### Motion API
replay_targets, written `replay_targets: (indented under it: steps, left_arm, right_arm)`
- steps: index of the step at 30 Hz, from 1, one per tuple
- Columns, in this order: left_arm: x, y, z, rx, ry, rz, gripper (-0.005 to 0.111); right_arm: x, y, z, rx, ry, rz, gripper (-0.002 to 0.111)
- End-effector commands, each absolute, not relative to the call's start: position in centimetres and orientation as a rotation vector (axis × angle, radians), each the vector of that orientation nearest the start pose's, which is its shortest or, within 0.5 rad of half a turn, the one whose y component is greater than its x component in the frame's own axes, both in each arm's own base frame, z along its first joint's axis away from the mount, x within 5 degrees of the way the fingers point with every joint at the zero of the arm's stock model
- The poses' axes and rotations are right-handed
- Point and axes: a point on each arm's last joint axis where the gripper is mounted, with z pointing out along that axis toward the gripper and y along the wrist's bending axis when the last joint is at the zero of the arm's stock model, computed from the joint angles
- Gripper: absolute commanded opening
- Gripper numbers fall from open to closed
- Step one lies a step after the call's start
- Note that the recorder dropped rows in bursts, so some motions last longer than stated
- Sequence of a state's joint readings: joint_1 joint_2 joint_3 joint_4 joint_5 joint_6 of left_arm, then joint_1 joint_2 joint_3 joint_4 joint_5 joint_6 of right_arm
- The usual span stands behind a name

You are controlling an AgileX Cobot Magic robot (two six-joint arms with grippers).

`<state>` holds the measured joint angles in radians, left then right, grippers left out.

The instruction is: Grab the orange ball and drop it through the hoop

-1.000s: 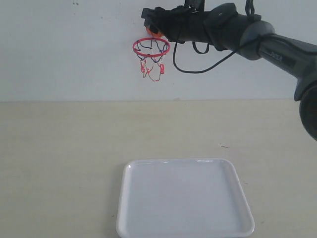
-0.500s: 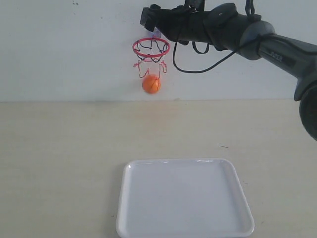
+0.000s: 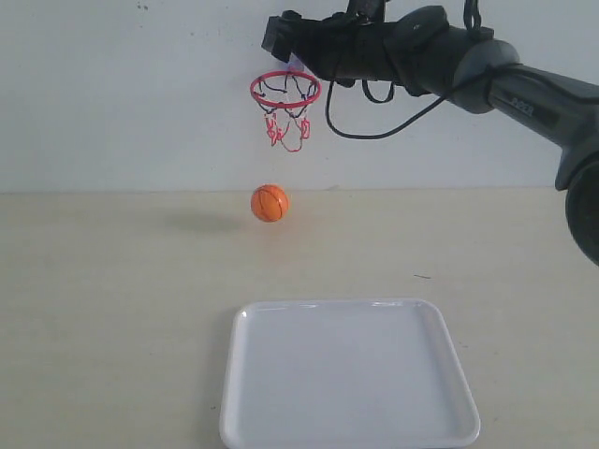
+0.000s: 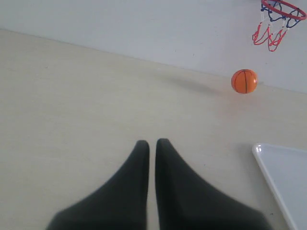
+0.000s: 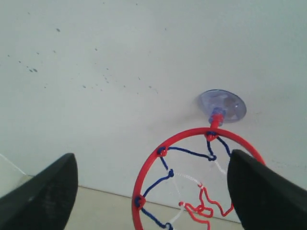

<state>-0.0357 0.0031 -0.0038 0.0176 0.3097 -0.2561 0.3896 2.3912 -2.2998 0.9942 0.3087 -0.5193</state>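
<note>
The orange ball is below the hoop, down near the table by the wall; whether it touches the surface I cannot tell. The left wrist view shows the ball under the hoop's net. My right gripper hangs open just above the red ring, holding nothing. In the right wrist view its fingers straddle the ring, with the suction cup stuck on the wall. My left gripper is shut and empty, low over the table, far from the ball.
A white rectangular tray lies on the beige table at the front centre; its corner shows in the left wrist view. The white wall stands behind the hoop. The right arm's black cable dangles beside the hoop.
The ball left the right gripper, fell through the ring and net, and has dropped to table level, drifting slightly left. The net swings back. The right gripper now stands open.
</note>
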Motion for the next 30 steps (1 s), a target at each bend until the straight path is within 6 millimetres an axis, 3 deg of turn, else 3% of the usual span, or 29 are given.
replay_targets:
  steps: [1, 6, 16, 30]
  left_arm:
    - [5.4, -0.1, 18.6, -0.193, 1.783, -0.193, 0.004]
    - [5.4, -0.1, 18.6, -0.193, 1.783, -0.193, 0.004]
    - [5.4, -0.1, 18.6, -0.193, 1.783, -0.193, 0.004]
    - [5.4, -0.1, 18.6, -0.193, 1.783, -0.193, 0.004]
  right_arm:
    - [51.6, 23.6, 29.4, -0.199, 1.851, 0.857, 0.079]
    - [51.6, 21.9, 29.6, -0.252, 1.910, 0.885, 0.079]
    - [50.8, 16.3, 32.7, -0.338, 1.987, 0.934, 0.079]
    - [48.7, 12.3, 31.7, -0.470, 2.282, 1.097, 0.076]
